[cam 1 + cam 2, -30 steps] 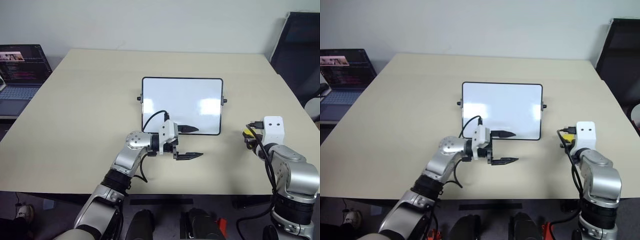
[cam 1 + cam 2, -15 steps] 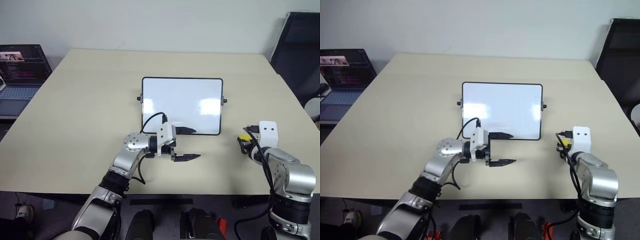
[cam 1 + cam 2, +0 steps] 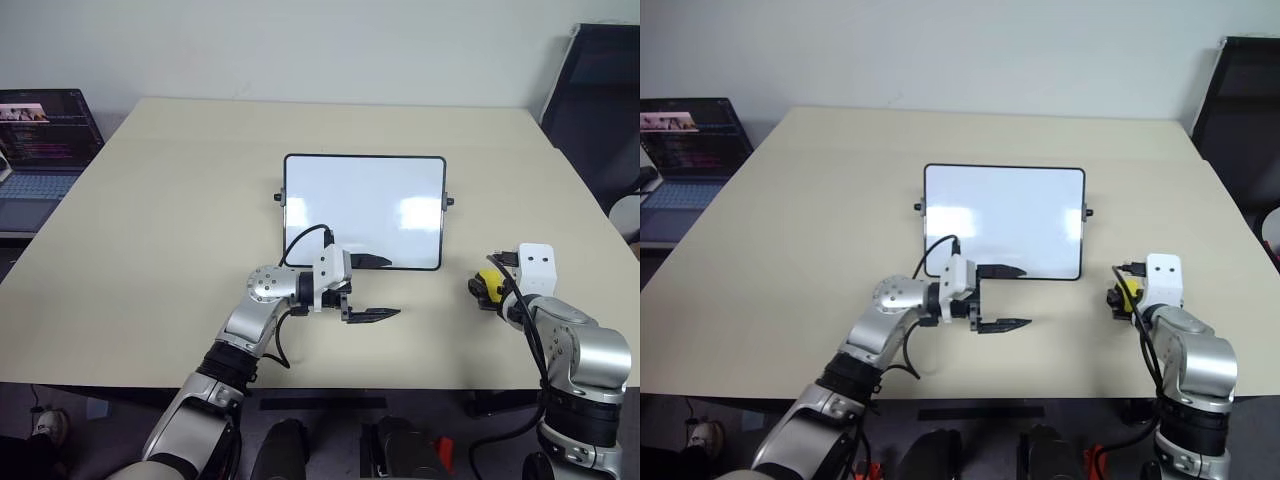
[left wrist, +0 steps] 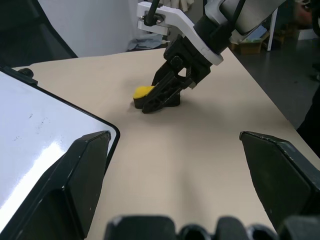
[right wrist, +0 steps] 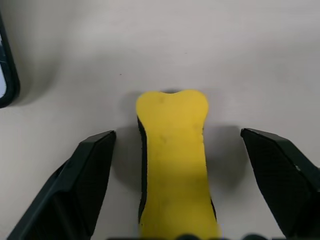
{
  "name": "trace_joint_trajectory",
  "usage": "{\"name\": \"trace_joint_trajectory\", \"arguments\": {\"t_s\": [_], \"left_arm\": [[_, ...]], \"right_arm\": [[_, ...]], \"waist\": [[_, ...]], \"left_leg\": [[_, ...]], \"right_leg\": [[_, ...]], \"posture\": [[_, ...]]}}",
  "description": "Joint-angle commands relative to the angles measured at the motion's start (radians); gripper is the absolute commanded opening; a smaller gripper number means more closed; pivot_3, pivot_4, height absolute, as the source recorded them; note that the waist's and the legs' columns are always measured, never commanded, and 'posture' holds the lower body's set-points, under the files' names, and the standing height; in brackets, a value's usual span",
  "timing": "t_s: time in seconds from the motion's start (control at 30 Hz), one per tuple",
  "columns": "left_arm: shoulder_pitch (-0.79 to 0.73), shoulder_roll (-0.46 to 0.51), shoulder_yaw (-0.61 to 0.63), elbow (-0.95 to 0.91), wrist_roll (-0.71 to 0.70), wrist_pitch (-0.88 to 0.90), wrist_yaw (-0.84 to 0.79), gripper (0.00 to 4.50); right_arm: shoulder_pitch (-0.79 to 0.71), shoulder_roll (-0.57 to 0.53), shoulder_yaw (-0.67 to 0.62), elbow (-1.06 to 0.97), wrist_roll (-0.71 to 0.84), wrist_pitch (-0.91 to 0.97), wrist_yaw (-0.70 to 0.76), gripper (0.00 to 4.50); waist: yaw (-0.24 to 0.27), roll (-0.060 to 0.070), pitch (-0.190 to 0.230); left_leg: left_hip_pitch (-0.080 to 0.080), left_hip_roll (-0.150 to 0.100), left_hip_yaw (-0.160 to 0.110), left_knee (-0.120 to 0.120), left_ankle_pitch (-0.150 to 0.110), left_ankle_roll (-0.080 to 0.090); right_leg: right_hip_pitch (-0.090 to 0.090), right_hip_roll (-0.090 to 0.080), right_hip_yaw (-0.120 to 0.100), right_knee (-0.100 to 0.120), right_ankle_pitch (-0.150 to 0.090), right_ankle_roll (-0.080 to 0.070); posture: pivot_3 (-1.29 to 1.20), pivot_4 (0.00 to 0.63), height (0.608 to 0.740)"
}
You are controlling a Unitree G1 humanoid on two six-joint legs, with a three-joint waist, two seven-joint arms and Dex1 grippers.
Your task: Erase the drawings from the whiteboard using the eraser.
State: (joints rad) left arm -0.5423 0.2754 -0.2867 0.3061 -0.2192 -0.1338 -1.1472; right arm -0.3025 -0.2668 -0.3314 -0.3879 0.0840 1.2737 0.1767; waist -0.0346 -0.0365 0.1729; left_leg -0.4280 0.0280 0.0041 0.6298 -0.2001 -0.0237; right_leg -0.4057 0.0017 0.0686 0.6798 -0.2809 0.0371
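The right gripper [image 5: 175, 200] angles down at the table [image 3: 180, 230], fingers [image 5: 85, 185] spread wide, the eraser [image 5: 172, 160] lying loose between them. The left gripper [image 3: 375, 288] points level, open and empty, upper finger over the whiteboard [image 3: 363, 210] edge.

A broad, pale beige table [image 3: 180, 230] takes up most of the scene, its matte top plain and smooth, its far edge running just in front of a light grey-white wall [image 3: 320, 45]. Off the table's left side, on a separate lower surface, an open laptop [image 3: 40, 140] stands with its screen lit, showing dark windows with lines of small text and a small picture in the upper corner; its keyboard glows bluish. At the right, beyond the table's far corner, a dark panel or chair back [image 3: 600, 110] leans upright against the wall. Below the near edge lies dark floor.
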Motion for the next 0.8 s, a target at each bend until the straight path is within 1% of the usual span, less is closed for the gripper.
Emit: {"name": "trace_joint_trajectory", "arguments": {"t_s": [0.03,0.13,0.2,0.27,0.37,0.5,0.63,0.7,0.8], "left_arm": [[-0.019,0.016,0.045,-0.061,-0.02,0.018,0.021,4.5],[-0.023,0.037,0.13,-0.112,-0.058,0.093,0.109,4.5],[-0.019,0.051,0.208,-0.158,-0.078,0.154,0.203,4.5],[0.004,0.065,0.286,-0.198,-0.059,0.193,0.335,4.5],[0.053,0.085,0.394,-0.239,0.0,0.209,0.528,4.5],[0.189,0.134,0.527,-0.299,0.088,0.211,0.732,4.5],[0.367,0.145,0.686,-0.346,0.113,0.265,0.899,4.5],[0.451,0.162,0.733,-0.363,0.132,0.284,0.934,4.5],[0.542,0.174,0.764,-0.353,0.166,0.28,0.978,4.5]], "right_arm": [[-0.07,0.001,-0.044,-0.082,-0.001,-0.003,-0.047,4.44],[-0.117,-0.012,-0.043,-0.125,-0.018,-0.04,-0.087,4.44],[-0.13,-0.036,-0.023,-0.139,-0.035,-0.09,-0.104,4.44],[-0.119,-0.047,-0.011,-0.142,-0.047,-0.148,-0.115,4.44],[-0.074,-0.022,-0.027,-0.127,-0.04,-0.233,-0.128,4.44],[0.024,0.01,-0.036,-0.046,-0.057,-0.425,-0.163,4.44],[0.142,0.057,-0.03,0.06,-0.089,-0.64,-0.221,4.44],[0.194,0.074,-0.036,0.093,-0.112,-0.73,-0.259,4.44],[0.223,0.097,-0.021,0.132,-0.12,-0.783,-0.288,4.44]], "waist": [[-0.002,0.0,0.0],[-0.004,0.001,0.0],[-0.004,0.001,0.0],[-0.003,0.0,0.0],[-0.004,0.0,0.0],[-0.007,0.0,0.0],[-0.006,0.0,0.0],[-0.006,0.0,0.0],[-0.006,0.0,0.0]], "left_leg": [[0.0,0.0,0.0,0.0,0.0,0.0],[0.0,0.0,-0.001,0.0,0.0,0.0],[0.0,0.001,-0.002,0.0,0.0,0.0],[0.0,0.001,-0.002,0.0,0.0,0.0],[0.0,0.001,-0.002,-0.001,0.0,0.0],[0.0,0.002,-0.002,-0.001,0.0,0.0],[0.0,0.003,-0.001,-0.001,0.0,0.0],[0.0,0.003,-0.001,-0.001,0.0,0.0],[0.001,0.003,-0.001,-0.001,0.0,0.0]], "right_leg": [[0.0,0.0,0.0,0.0,0.0,0.0],[0.0,0.0,0.0,0.0,0.0,0.001],[0.0,0.001,0.0,0.0,-0.001,0.002],[0.0,0.001,0.0,0.0,-0.001,0.002],[0.0,0.0,0.0,0.0,-0.001,0.002],[0.0,-0.002,0.0,0.0,0.0,0.0],[0.0,-0.004,0.0,0.0,0.001,-0.002],[0.0,-0.004,0.0,0.0,0.001,-0.002],[0.0,-0.004,0.0,0.0,0.001,-0.001]], "posture": [[0.0,0.15,0.74],[0.0,0.15,0.74],[0.0,0.15,0.74],[0.0,0.15,0.74],[0.0,0.15,0.74],[0.0,0.15,0.74],[0.0,0.15,0.74],[0.0,0.15,0.74],[0.0,0.15,0.74]]}}
